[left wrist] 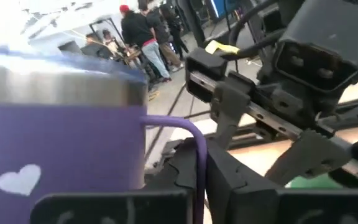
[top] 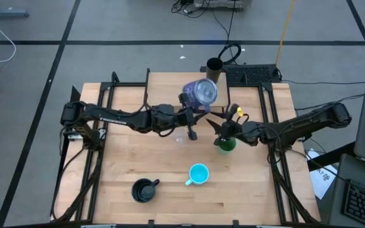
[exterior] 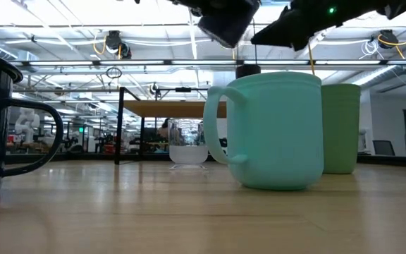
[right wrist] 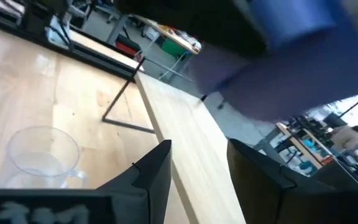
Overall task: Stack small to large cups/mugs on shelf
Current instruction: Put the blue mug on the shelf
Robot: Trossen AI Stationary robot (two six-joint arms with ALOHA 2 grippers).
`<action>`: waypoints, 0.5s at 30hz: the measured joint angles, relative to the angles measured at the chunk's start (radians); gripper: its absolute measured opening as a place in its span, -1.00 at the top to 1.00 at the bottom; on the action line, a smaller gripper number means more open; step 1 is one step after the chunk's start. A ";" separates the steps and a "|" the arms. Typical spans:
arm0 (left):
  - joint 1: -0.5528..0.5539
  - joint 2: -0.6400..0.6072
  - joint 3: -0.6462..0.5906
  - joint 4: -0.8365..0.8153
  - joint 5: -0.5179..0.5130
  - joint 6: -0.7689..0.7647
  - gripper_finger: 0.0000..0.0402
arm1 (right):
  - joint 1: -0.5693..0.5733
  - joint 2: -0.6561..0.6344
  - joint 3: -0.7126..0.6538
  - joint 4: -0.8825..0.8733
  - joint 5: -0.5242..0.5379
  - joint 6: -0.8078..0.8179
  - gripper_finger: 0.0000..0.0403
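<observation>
Pale smooth wood tabletop (top: 170, 164), brushed-metal-rimmed purple mug (left wrist: 61, 143), clear glass cup (right wrist: 42, 152).

You see a purple mug (left wrist: 55, 162) with white hearts and a silvery band held up in the left gripper, and a cyan mug (top: 198, 173), a green cup (top: 226, 144), a dark mug (top: 143, 190), and a clear glass (right wrist: 42, 155) on the light-wood table (top: 125, 158).

This is a big open robotics lab or workshop hall. Exposed ceiling trusses (exterior: 189, 67) with hanging cable reels (exterior: 113, 42) run overhead, and rows of workbenches (exterior: 97, 144) fill the background. A white robot arm (exterior: 25, 123) stands far off. People (left wrist: 143, 34) gather beyond the left jaws. Cables (top: 230, 25) trail over a grey taped floor (top: 125, 25) around the wooden table (top: 170, 196).
</observation>
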 joint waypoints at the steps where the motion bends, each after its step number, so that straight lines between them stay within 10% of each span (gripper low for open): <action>1: 0.000 -0.010 0.000 -0.022 0.006 -0.018 0.94 | 0.006 -0.012 0.000 -0.012 -0.001 0.008 0.26; 15: 0.054 -0.203 -0.003 -0.219 0.241 -0.015 0.96 | 0.115 -0.176 0.000 -0.354 -0.004 0.206 0.26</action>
